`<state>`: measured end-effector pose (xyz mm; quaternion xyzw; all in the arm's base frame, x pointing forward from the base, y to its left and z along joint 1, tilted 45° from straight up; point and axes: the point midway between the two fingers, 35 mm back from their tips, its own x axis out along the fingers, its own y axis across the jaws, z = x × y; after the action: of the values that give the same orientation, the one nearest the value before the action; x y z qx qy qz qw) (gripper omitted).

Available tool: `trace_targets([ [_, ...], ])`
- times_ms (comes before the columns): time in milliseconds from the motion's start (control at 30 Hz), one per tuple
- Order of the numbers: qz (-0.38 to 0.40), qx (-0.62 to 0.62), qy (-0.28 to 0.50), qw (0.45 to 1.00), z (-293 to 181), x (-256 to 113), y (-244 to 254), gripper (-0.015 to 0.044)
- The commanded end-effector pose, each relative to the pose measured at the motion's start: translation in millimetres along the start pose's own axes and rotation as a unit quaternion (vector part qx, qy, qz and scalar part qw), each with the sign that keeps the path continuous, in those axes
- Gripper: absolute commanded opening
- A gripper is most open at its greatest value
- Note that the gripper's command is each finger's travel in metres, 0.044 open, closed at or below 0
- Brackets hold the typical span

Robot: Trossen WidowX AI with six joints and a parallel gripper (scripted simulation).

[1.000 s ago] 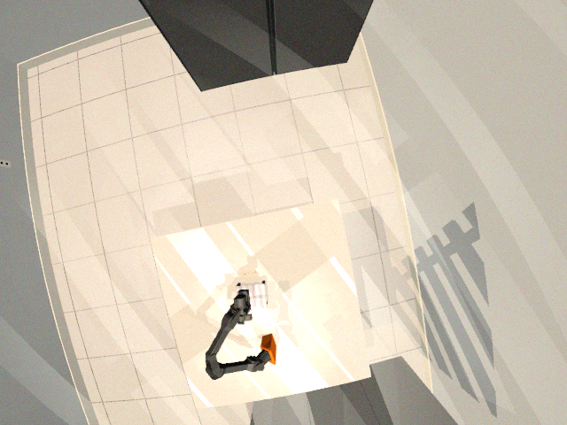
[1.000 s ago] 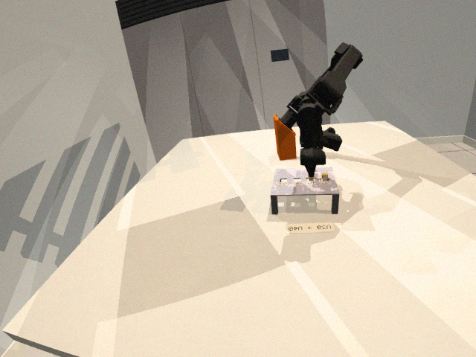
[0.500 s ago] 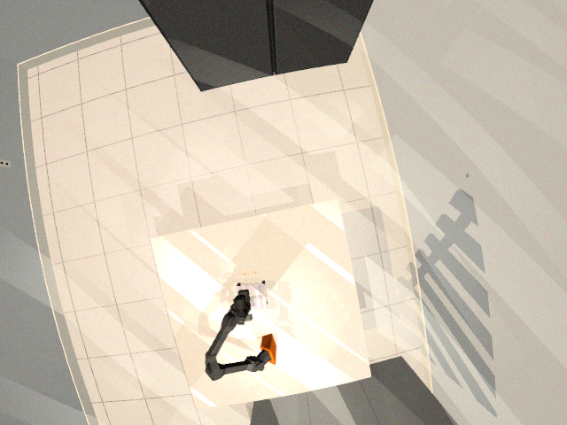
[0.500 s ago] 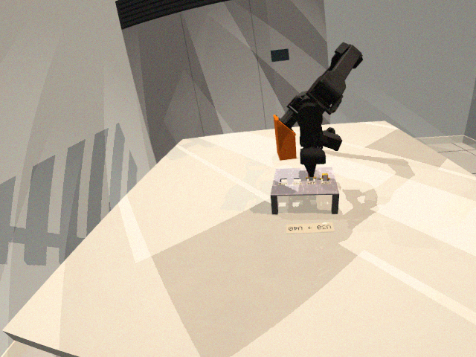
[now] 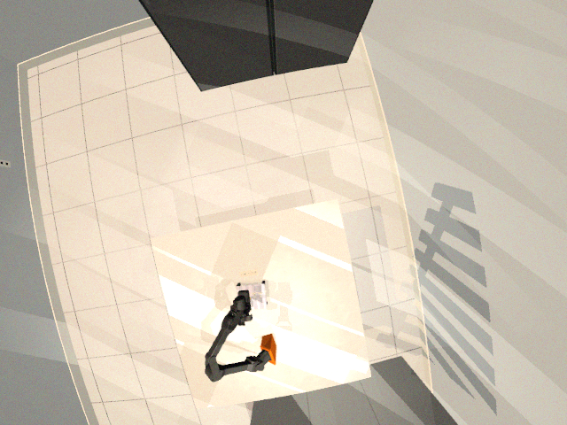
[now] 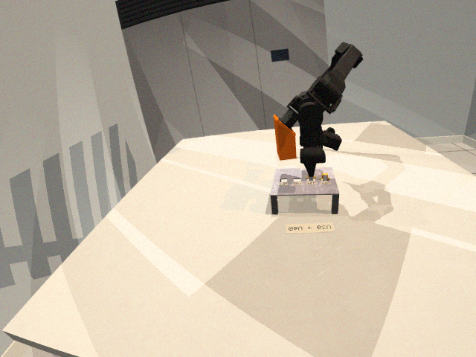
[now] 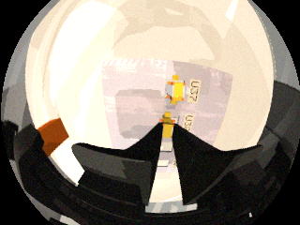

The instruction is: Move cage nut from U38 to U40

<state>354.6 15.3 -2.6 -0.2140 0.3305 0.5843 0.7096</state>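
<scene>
Black fingertips of the tool (image 5: pixel 244 292) (image 6: pixel 311 175) (image 7: pixel 168 126) grip the yellow cage nut (image 6: pixel 310 178) (image 7: pixel 167 128) at U38, right of centre in the exterior frame (its neighbor sits at U37). Extraction appears in hand; next calls for a straight lift. No container's contents are visible.

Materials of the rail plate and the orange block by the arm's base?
Rail plate: probably brushed or worn metal; pale lilac-grey, streaky, mottled surface. Orange block: likely plastic or painted metal; uniform colour, no grain. Finish looks fairly matte, though harsh light leaves that open.
</scene>
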Motion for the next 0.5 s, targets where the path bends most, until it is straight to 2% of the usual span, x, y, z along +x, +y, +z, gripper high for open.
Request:
trace_targets([
  [0,-0.003,0.002,0.0,1.0,-0.2,0.0,0.4,0.003],
  [467,-0.011,0.002,0.0,1.0,-0.2,-0.2,1.3,0.003],
])
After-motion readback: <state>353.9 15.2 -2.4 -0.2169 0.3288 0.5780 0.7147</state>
